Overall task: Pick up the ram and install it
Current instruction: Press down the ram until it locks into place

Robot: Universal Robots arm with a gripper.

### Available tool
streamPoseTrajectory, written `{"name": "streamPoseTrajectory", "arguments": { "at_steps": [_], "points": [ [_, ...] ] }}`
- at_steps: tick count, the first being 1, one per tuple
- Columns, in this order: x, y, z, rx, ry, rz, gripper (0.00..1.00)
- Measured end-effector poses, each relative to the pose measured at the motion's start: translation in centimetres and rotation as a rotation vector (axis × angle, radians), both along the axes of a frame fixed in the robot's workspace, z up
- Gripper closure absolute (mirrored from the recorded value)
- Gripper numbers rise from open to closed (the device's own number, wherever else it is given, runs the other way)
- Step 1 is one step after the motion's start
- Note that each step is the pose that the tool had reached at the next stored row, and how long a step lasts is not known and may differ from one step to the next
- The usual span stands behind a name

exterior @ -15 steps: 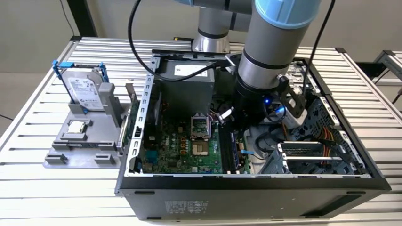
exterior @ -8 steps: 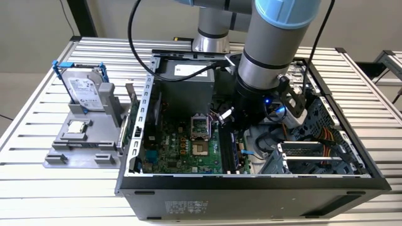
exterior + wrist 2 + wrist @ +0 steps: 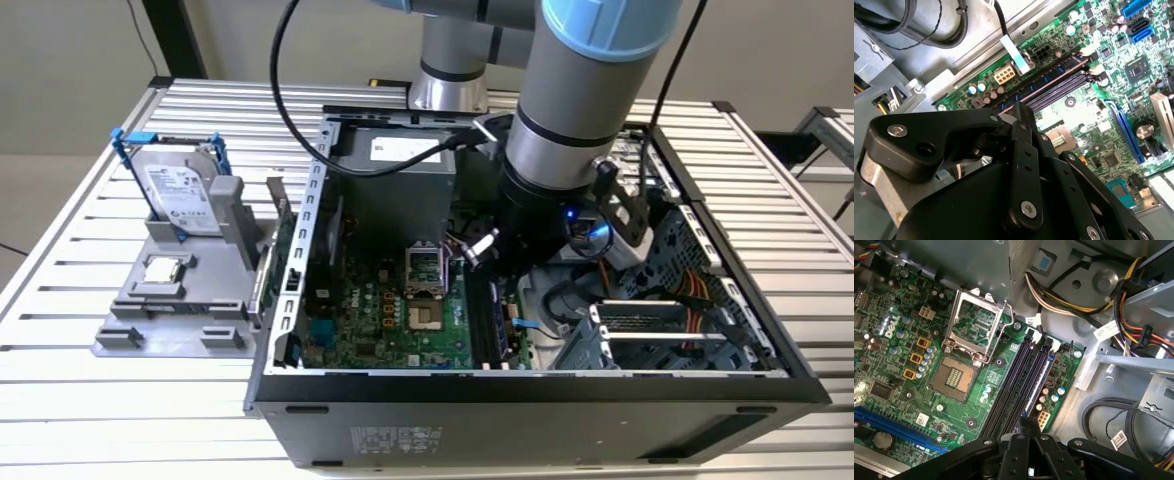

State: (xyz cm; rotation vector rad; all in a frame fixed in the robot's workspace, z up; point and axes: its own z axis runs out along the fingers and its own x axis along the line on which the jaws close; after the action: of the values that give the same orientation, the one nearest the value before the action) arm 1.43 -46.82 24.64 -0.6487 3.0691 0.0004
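Note:
The ram point(image 3: 1040, 381) is a thin blue stick standing in the outermost of the long black slots point(image 3: 1016, 390) on the green motherboard point(image 3: 899, 365). The second wrist view shows the ram point(image 3: 1046, 81) as a bluish strip with dark chips along the same slots. My gripper point(image 3: 1026, 424) hangs over one end of the stick with its black fingers point(image 3: 1021, 120) pressed together and nothing visible between them. Whether the tips touch the ram, I cannot tell. From the exterior view, my gripper point(image 3: 486, 264) reaches down inside the open computer case point(image 3: 534, 385).
An open processor socket point(image 3: 961, 372) lies beside the slots. Bundled cables point(image 3: 1134, 330) and the metal drive cage point(image 3: 667, 330) crowd the other side. The power supply point(image 3: 394, 160) is at the case's back. Outside the case, a grey fixture point(image 3: 174, 300) holds a hard drive point(image 3: 180, 195).

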Motion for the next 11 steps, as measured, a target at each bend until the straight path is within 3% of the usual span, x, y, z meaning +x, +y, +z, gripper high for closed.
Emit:
{"name": "streamPoseTrajectory", "arguments": {
  "at_steps": [11],
  "points": [
    [0.0,0.0,0.0,0.0001,0.0,0.102,1.0]
  ]
}}
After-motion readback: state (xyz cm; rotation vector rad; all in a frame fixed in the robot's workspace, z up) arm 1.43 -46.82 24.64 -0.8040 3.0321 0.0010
